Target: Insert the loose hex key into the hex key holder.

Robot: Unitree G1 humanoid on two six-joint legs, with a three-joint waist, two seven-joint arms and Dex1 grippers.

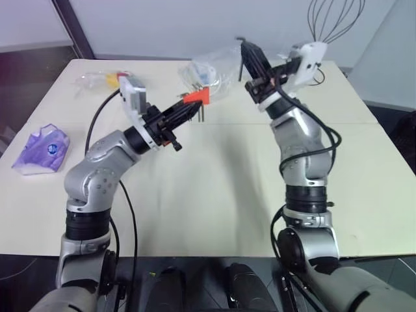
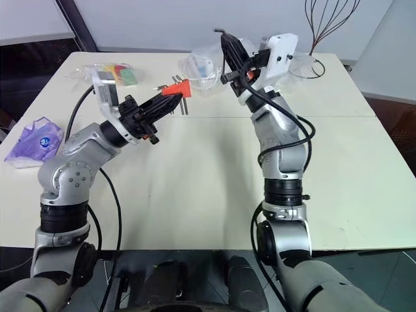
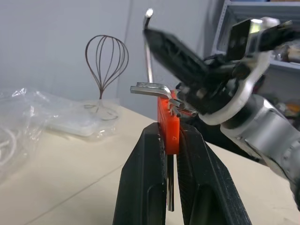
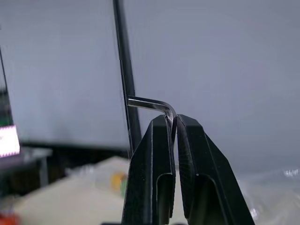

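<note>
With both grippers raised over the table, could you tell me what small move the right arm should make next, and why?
Probably a small move of the right gripper toward the left gripper. It is shut on the thin dark L-shaped metal hex key, which sits above and apart from the small red-orange plastic key holder that the left gripper clamps, so key and holder need lining up before insertion.

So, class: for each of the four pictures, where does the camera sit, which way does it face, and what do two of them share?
Left eye view: on the head, looking down over the table; both arms show.
Right eye view: beside it, same scene.
Left wrist view: along the left gripper, shut on the hex key holder.
Right wrist view: along the right gripper, pinching the loose hex key.
Shared: that key also shows in the left wrist view.
</note>
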